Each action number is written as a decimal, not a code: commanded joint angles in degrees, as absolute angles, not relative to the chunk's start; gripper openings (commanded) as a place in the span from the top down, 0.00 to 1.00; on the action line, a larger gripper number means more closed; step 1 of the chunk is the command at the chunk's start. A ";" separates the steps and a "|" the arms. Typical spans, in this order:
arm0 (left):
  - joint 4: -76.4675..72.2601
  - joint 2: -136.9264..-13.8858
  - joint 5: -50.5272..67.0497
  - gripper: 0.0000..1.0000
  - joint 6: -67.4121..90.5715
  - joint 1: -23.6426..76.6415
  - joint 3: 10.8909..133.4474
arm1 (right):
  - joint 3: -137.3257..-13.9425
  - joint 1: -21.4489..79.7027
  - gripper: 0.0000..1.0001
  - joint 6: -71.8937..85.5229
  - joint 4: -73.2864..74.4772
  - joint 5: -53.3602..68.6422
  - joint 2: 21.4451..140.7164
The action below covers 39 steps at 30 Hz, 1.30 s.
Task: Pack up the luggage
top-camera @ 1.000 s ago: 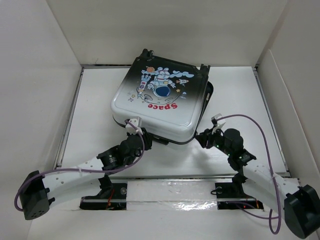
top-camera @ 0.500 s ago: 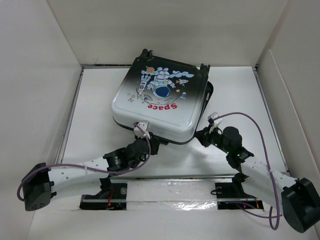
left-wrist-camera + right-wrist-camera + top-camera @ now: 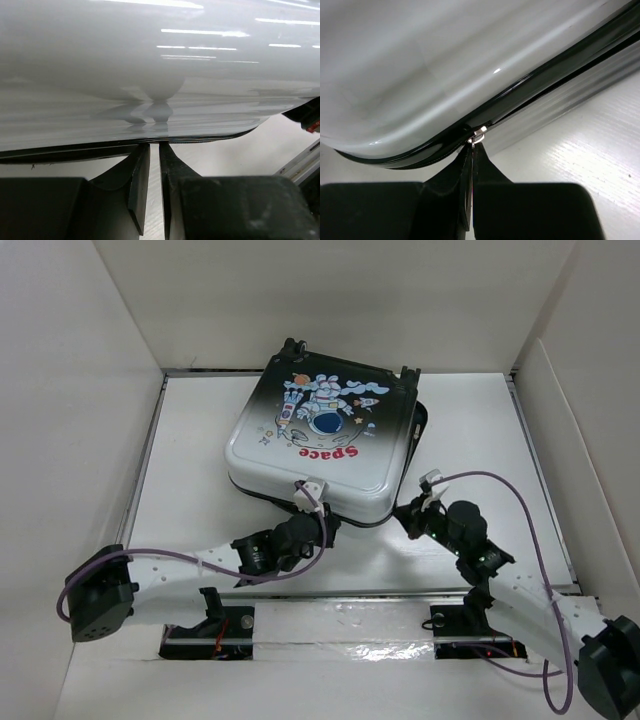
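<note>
Got the luggage [image 3: 318,440] lying flat toward the back of the surface [image 3: 190,500], lid facing up, lower shell mostly hidden. Can't tell whether the left tool [image 3: 154,146] is pinching anything, with fingers nearly together and tips lost under the near seam. Seeing the right tool [image 3: 472,147] clamped tight on a tiny silver zipper pull [image 3: 479,134].

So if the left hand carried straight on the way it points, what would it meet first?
The near edge of the small black-to-white hard-shell suitcase. The left hand has its tips right at the dark seam under the glossy white shell, apparently in contact, though depth is hard to judge.
</note>
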<state>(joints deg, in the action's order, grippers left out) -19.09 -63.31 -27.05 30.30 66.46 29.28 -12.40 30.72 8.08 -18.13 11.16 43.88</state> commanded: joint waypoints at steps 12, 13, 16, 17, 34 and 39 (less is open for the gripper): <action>-31.99 -68.64 -32.61 0.87 25.84 61.96 39.37 | -25.75 56.06 1.00 18.89 10.90 8.79 41.05; -32.25 -69.34 -32.17 0.87 26.01 61.96 39.81 | -26.10 58.51 1.00 20.98 9.94 8.44 41.22; -32.69 -71.62 -29.37 0.88 27.15 61.96 40.86 | -26.72 63.69 1.00 26.08 -1.96 2.06 43.67; -32.87 -72.24 -28.66 0.88 27.33 61.96 41.13 | -26.72 65.11 1.00 27.50 -4.98 0.02 44.64; -21.02 -58.40 -23.39 0.61 30.31 51.72 39.21 | -27.16 76.03 1.00 35.59 -35.17 -31.29 70.76; -18.13 -49.06 -14.15 0.66 36.37 31.78 39.63 | -27.95 76.03 1.00 33.05 -31.47 -32.08 69.18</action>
